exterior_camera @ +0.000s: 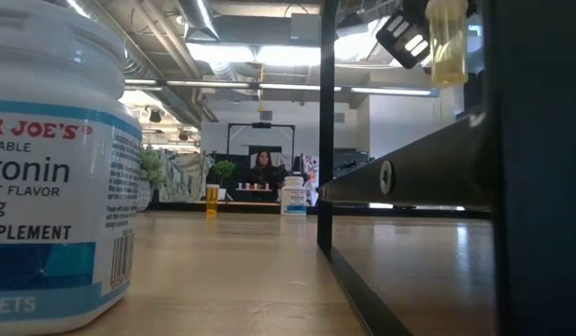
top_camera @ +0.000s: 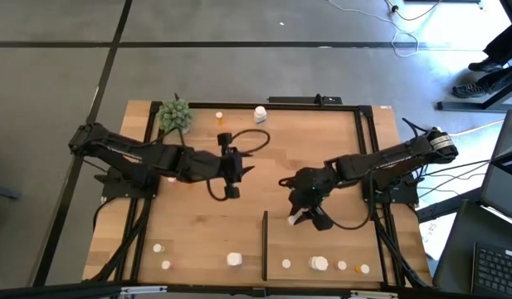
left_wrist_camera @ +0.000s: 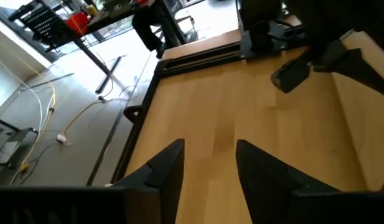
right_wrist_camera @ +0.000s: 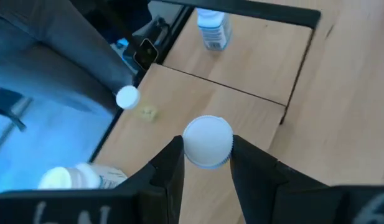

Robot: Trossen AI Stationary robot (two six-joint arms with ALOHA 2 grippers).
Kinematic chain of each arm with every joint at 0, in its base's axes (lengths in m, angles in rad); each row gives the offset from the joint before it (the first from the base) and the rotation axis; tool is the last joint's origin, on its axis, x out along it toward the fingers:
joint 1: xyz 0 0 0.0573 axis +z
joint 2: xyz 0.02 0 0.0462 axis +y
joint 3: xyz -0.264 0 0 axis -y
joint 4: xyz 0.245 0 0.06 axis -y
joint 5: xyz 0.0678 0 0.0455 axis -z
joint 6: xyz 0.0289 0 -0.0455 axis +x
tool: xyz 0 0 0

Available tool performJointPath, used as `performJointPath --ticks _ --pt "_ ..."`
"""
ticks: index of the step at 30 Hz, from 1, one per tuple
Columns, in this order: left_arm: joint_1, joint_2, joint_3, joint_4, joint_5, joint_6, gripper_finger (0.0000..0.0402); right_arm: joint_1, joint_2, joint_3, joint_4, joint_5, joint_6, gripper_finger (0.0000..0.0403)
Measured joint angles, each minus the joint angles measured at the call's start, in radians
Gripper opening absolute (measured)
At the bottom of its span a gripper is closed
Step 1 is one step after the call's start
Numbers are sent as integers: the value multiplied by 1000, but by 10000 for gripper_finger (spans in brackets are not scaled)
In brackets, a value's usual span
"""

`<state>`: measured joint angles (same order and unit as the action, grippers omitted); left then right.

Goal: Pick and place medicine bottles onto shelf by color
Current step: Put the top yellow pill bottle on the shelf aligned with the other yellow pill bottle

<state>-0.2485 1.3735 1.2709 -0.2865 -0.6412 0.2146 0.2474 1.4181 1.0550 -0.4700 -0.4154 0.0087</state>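
My right gripper hovers over the table's near right part, shut on a small medicine bottle whose round white cap faces its wrist camera. The low view shows that bottle pale yellow, high above the table. My left gripper hangs over the table's middle, open, with only bare wood between its fingers. The shelf is the pale panel right of a thin black strip. An orange bottle and a white one stand at the far edge. My right gripper pinches the bottle between its two fingers, which sit on opposite sides just below the white cap. The fingers come slanting down from the table's right side. The bottle is lifted clear of the table.
Several bottles stand along the near edge: white ones left of the strip, white and orange ones right of it. A green spiky plant ball sits far left. A big white bottle fills the low view's left.
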Motion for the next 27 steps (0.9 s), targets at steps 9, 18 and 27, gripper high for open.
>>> performJointPath --ticks 9,18,27 --pt "-119 0 0 2 -131 -169 139 66 0 0 11 29 -103 118" --pt "-204 0 0 -17 50 -319 139 87 59 1 79 32 -69 118" --pt "-217 0 0 -45 385 -345 139 86 95 1 99 57 -39 118"
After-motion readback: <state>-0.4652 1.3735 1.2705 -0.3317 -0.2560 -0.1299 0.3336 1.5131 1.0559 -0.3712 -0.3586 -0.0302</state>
